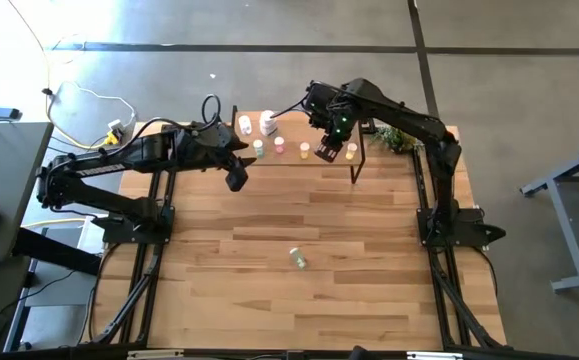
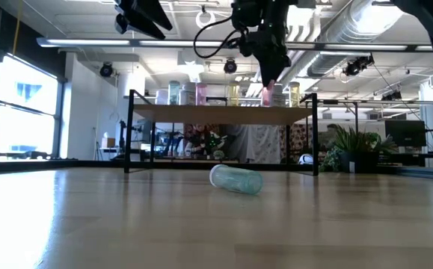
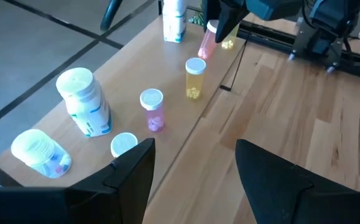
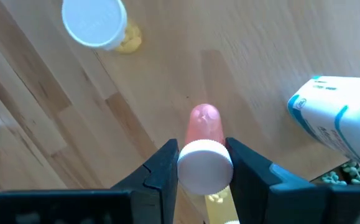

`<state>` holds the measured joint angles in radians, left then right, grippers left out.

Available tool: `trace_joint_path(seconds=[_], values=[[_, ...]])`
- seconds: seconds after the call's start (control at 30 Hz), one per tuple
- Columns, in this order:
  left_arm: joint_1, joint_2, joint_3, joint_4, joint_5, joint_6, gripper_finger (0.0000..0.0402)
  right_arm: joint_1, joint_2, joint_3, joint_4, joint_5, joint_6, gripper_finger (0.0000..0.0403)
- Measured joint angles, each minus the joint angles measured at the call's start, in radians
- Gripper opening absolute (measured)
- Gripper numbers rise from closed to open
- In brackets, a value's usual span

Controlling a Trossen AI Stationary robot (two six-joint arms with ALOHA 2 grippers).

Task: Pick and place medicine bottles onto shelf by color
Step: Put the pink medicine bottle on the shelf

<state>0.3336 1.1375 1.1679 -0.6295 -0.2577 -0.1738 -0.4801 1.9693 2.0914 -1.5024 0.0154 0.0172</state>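
Note:
The shelf (image 1: 369,158) stands along the table's far edge. On its top stand white bottles (image 3: 83,102), a green one (image 3: 124,144), a pink one (image 3: 152,111) and yellow ones (image 3: 194,78). My right gripper (image 4: 204,155) is above the shelf, shut on a pink bottle (image 3: 206,43) with a white cap. That bottle's bottom is just over the shelf top; touching or not, I cannot tell. My left gripper (image 1: 235,180) hangs open near the shelf's left end, holding nothing. A pale green bottle (image 1: 298,259) lies on its side mid-table. My right gripper pinches the pink bottle's white cap (image 4: 204,169) by its sides between the two fingers. The fingers come from above, pointing down. The bottle (image 2: 267,91) hangs below them, slightly tilted, over the shelf between two yellow bottles.
A small green plant (image 1: 394,138) sits at the shelf's right end. A large white bottle (image 4: 335,124) and a yellow one (image 4: 96,23) stand close to the held bottle. The wide tabletop (image 1: 309,300) stretches toward the near edge around the lying green bottle (image 2: 235,179).

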Motion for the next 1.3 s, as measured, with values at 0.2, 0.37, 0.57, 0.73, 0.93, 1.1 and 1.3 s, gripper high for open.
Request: trace_joint_path(seconds=[0.2,0.37,0.57,0.73,0.93,1.1,1.3], values=[[0.000,0.000,0.000,0.000,0.000,-0.007,0.0213,0.000,0.022,0.000,-0.019,0.000,-0.033,0.0103],[0.000,0.000,0.000,-0.001,0.000,-0.010,0.0213,0.000,0.028,0.000,-0.027,0.008,-0.045,0.0103],[0.000,0.000,0.000,-0.001,0.000,-0.010,0.0213,0.000,0.028,0.000,-0.033,0.008,-0.065,0.0103],[0.000,0.000,0.000,-0.001,0.000,-0.009,0.0213,0.000,0.028,0.000,-0.032,0.008,-0.083,0.0105],[0.000,0.000,0.000,-0.001,0.000,-0.007,0.0213,0.000,0.031,0.000,-0.019,0.008,-0.097,0.0137],[0.000,0.000,0.000,-0.001,0.000,-0.007,0.0213,-0.009,0.032,0.000,0.003,0.012,-0.087,0.0157],[0.000,0.000,0.000,-0.001,0.000,-0.007,0.0213,-0.022,0.031,0.001,0.006,0.044,-0.078,0.0160]])
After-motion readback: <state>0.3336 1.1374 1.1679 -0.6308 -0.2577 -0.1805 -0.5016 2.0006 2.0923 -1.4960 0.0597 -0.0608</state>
